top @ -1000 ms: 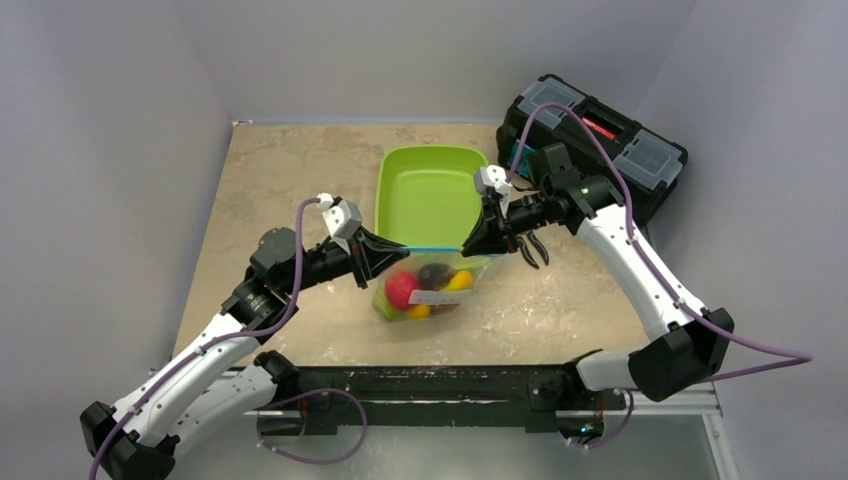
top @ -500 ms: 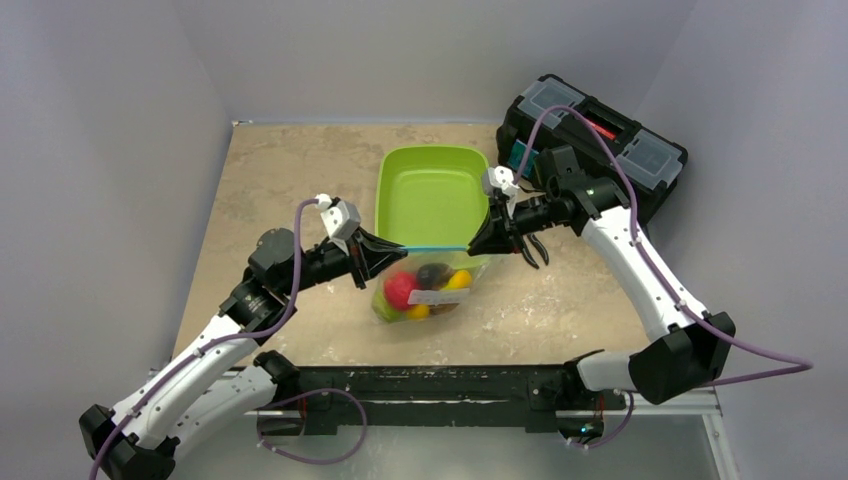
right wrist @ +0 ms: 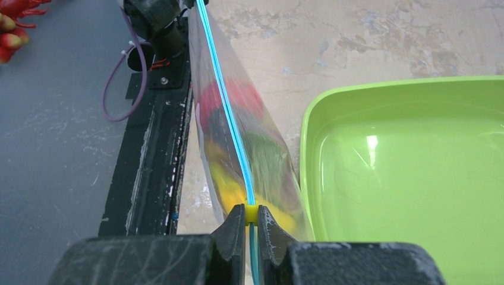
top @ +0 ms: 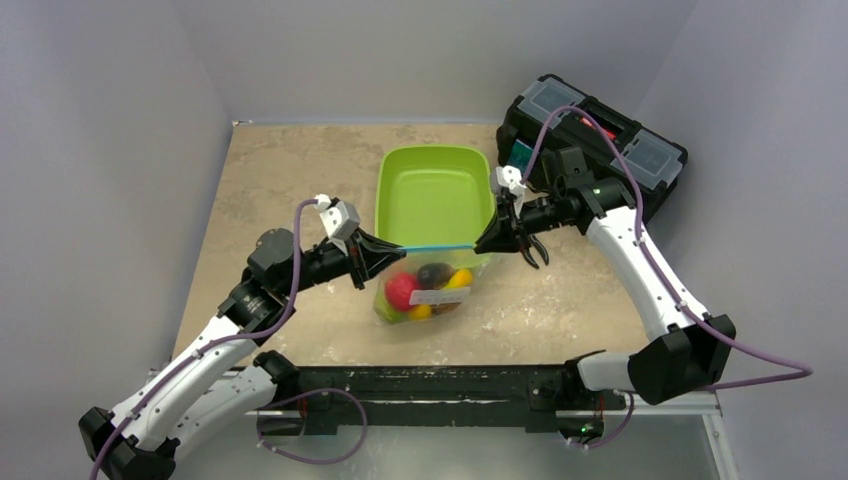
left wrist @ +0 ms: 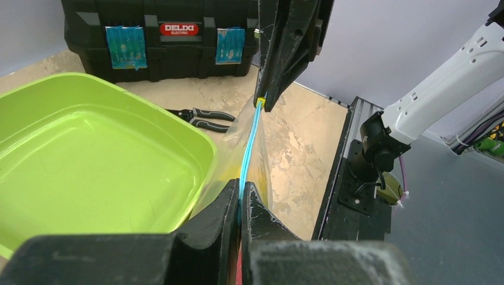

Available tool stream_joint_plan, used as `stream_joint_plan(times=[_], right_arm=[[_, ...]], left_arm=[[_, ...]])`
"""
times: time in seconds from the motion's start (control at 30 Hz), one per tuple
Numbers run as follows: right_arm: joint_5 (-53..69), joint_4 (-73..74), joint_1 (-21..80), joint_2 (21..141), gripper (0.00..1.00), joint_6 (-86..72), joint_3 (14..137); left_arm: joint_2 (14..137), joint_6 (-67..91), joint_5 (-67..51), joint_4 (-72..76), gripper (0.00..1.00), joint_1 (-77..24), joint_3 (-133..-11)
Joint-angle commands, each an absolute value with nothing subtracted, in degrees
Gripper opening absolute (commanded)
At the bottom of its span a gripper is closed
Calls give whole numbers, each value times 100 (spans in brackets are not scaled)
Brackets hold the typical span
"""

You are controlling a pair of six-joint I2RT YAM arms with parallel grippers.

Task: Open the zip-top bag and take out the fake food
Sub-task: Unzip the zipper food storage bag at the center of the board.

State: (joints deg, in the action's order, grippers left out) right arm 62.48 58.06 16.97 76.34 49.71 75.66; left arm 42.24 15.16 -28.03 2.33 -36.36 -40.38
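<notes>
The zip-top bag (top: pixel 432 292) hangs over the table in front of the tray, its teal zipper strip (top: pixel 435 246) stretched taut between both grippers. The fake food (top: pixel 402 288) sits inside as red, dark and yellow pieces, and shows blurred through the plastic (right wrist: pixel 229 98) in the right wrist view. My left gripper (top: pixel 390 253) (left wrist: pixel 241 193) is shut on the strip's left end. At the right end, my right gripper (top: pixel 482 243) (right wrist: pixel 251 215) is shut on the yellow slider (right wrist: pixel 251 212). From the slider the strip (right wrist: pixel 229 113) runs away as two close blue lines.
The lime-green tray (top: pixel 432 170) (left wrist: pixel 89 148) lies just behind the bag. Black-handled pliers (top: pixel 533 250) (left wrist: pixel 202 119) lie on the table under the right arm. A black toolbox (top: pixel 610 140) (left wrist: pixel 160 35) stands at the back right. The black base rail (right wrist: pixel 151 154) runs along the near edge.
My right gripper has moved to the right with the slider, so more of the teal strip is stretched out. The left gripper and the bag's body have hardly moved.
</notes>
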Motion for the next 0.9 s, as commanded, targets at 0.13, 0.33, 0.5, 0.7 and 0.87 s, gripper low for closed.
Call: stream_joint_plan(times=[0.13,0.33,0.5,0.7,0.87], right_arm=[[5919,5991,1335,7359,0,5263,7440],[5901,5987,1200,7315,0,5305,7396],[5859,6009,1096,7282,0,5356,7356],[5823,6021,964,7242,0,5396,7299],[5776,6033,884,7208,0,5448,7244]], left_arm=[[3995,1323,-2702,512,0,-3530,-4043],[3958,1318,-2704,479,0,-3517,-4018],[3899,1300,-2681,440,0,-3508,-3984],[3843,1274,-2662,394,0,-3504,-3978],[3808,1258,-2652,354,0,-3493,-3973]])
